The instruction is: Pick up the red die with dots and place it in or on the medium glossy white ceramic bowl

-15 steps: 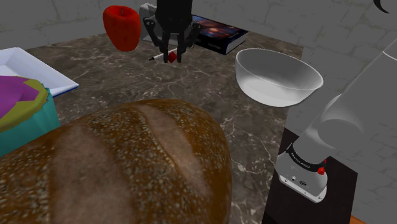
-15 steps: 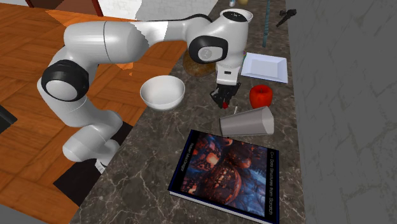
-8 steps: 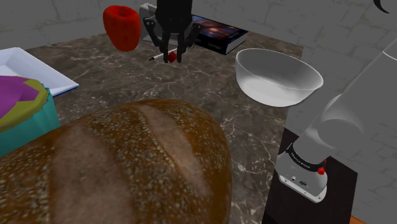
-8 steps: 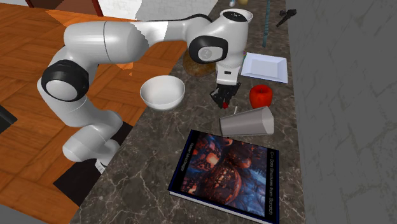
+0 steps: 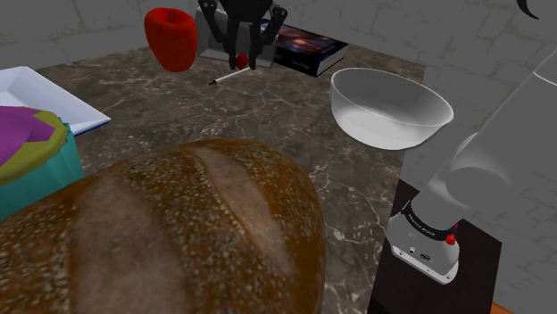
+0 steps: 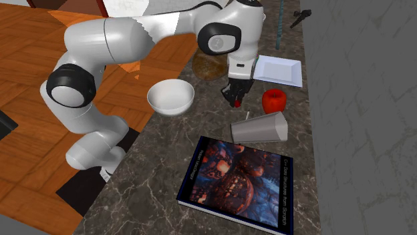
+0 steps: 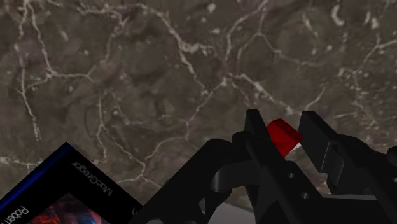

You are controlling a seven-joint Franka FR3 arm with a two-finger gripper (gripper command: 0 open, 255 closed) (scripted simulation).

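The end effector (image 5: 241,59) pinches the red die (image 7: 284,135) between its fingertips above the dark marbled bench (image 5: 268,125), with the white bowl (image 5: 384,134) well apart from it, toward the arm's stand.

Contents by count: one red die (image 7: 284,135); one white bowl (image 5: 393,125); one red fruit (image 5: 171,38); one book (image 6: 237,183); one grey cup (image 6: 262,127); one white square plate (image 6: 277,70); one brown loaf (image 5: 170,241); one thin pen-like stick (image 5: 228,78); one teal container (image 5: 45,174); one marbled counter (image 5: 295,98).
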